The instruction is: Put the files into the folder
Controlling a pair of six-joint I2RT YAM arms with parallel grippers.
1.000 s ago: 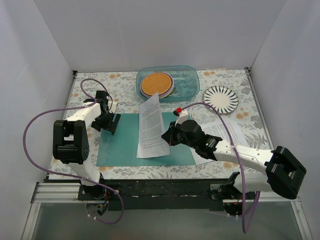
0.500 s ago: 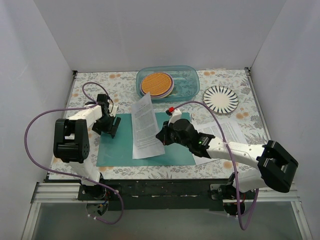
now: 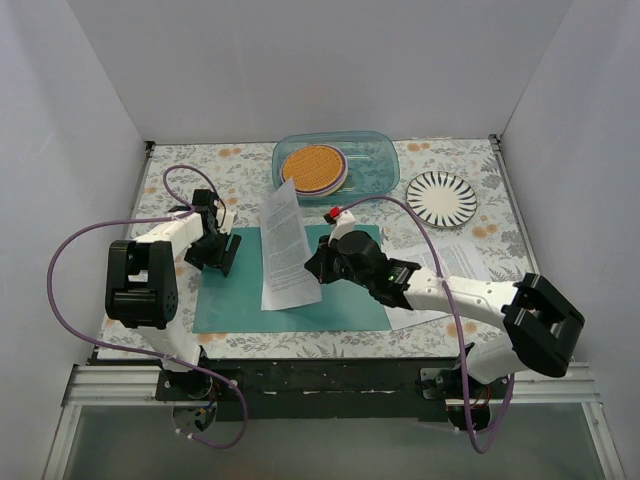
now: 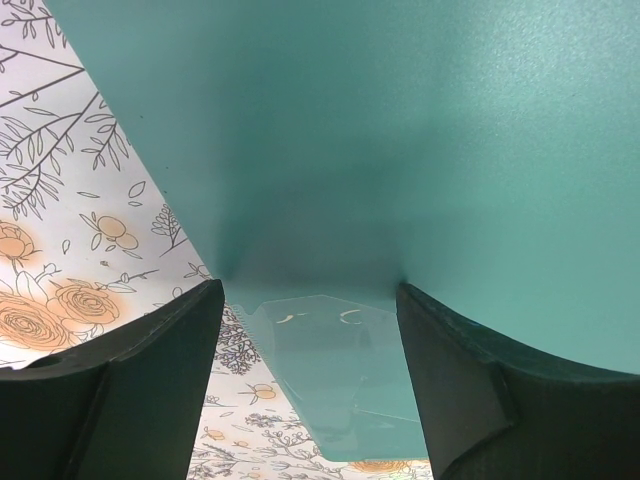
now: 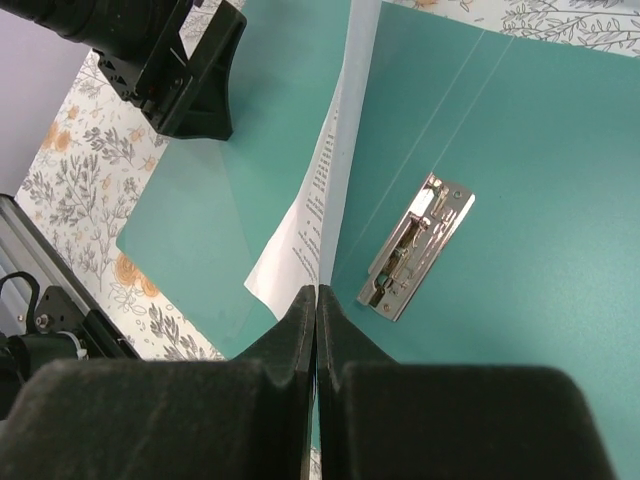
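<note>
The teal folder (image 3: 232, 300) lies open and flat on the table. Its silver clip (image 5: 418, 245) shows in the right wrist view. My right gripper (image 3: 312, 268) is shut on the right edge of one white printed sheet (image 3: 285, 248) and holds it upright on edge above the folder's middle. The sheet's edge (image 5: 325, 190) runs up from the jaws (image 5: 317, 292). More sheets (image 3: 455, 262) lie on the table right of the folder. My left gripper (image 3: 222, 250) is open at the folder's left edge, and teal cover (image 4: 400, 120) fills its view above the spread fingers (image 4: 310, 300).
A clear blue-tinted container (image 3: 385, 165) holding an orange round disc stands behind the folder. A striped plate (image 3: 441, 197) sits at the back right. White walls enclose the flowered tabletop on three sides.
My right gripper has carried the upright sheet leftward, from over the folder's right half to its middle. The left arm has barely moved.
</note>
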